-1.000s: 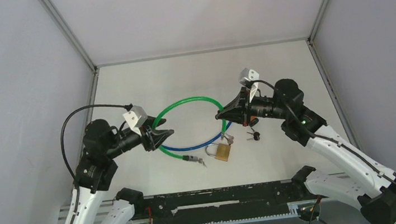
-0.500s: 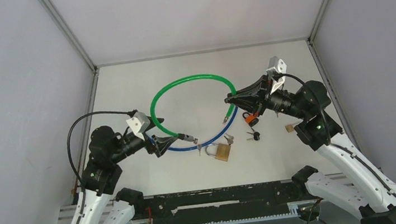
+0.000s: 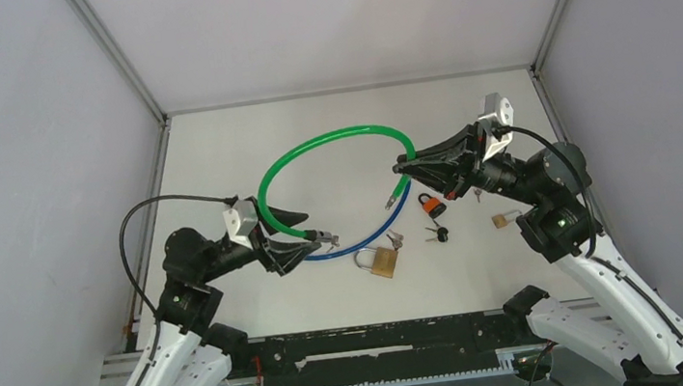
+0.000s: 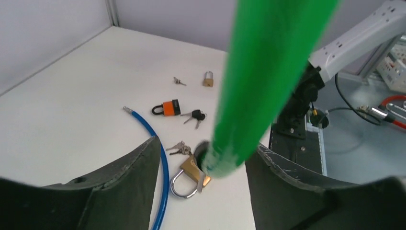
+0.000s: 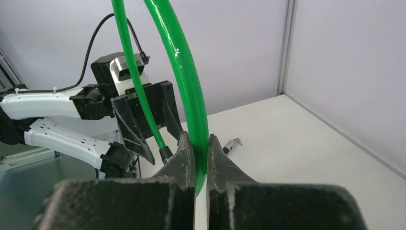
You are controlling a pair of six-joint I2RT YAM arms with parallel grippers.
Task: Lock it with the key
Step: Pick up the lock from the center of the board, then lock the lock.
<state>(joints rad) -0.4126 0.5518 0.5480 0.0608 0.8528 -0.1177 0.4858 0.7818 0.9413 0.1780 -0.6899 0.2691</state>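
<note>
Left gripper (image 3: 308, 246), jaws now open, drops to the green cable (image 3: 331, 138) end as right gripper (image 3: 402, 164) keeps it clamped, brass padlock (image 3: 383, 262) still untouched.

You have two cables before you, a green cable (image 3: 331, 138) and a blue cable (image 3: 363, 245). There are three padlocks: a big brass padlock (image 3: 383, 262), an orange padlock (image 3: 430, 206) and a small brass padlock (image 3: 499, 221). There are three key sets: a silver bunch (image 3: 393, 239), black-headed keys (image 3: 437, 233) and a lone key (image 4: 179, 81).

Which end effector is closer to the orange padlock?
Right. The right end effector, shut on the green cable, sits just beyond the orange padlock; the left end effector is well off to its left.
</note>
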